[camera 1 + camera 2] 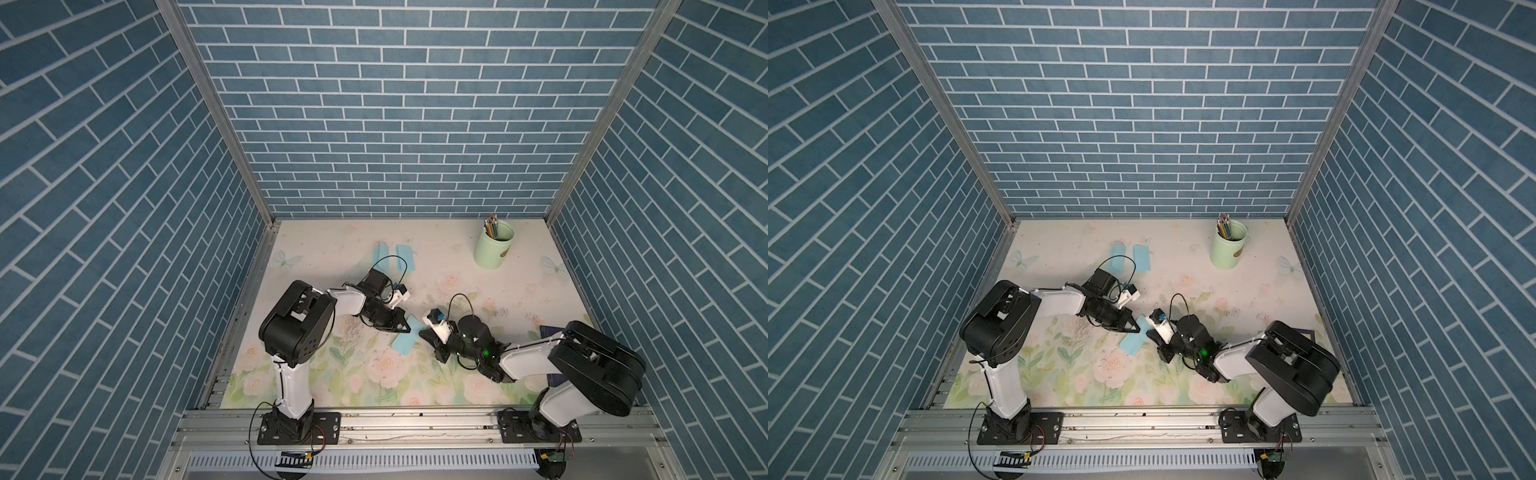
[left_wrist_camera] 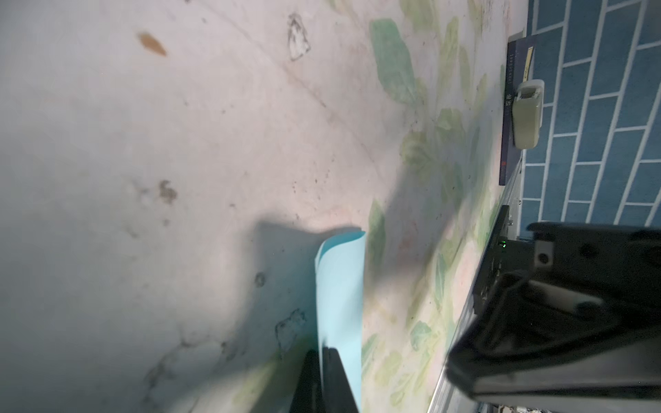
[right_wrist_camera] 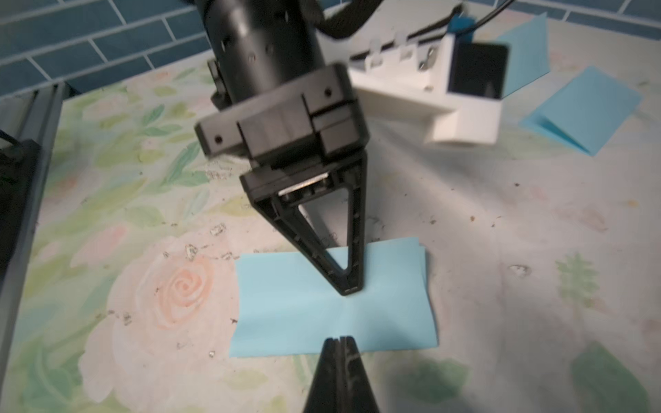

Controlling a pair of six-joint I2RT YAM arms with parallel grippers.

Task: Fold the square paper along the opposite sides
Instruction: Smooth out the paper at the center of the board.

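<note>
Pale-blue folded paper lies central on the worktop; left gripper, jaws together, presses it from ten o'clock; right gripper, jaws together, meets its three o'clock edge.

**Where we find things on the table**

We see the folded paper lying near the middle of the table, between the two arms. The left gripper reaches in from the left, and its tip is on the middle of that paper. The right gripper sits opposite, at the paper's edge on the right arm's side. Behind the left arm, toward the back wall, we find a second folded paper and a third folded paper lying side by side, just apart. At the back right stands a cup with pencils in it. A book lies at the right edge, partly under the right arm.
</note>
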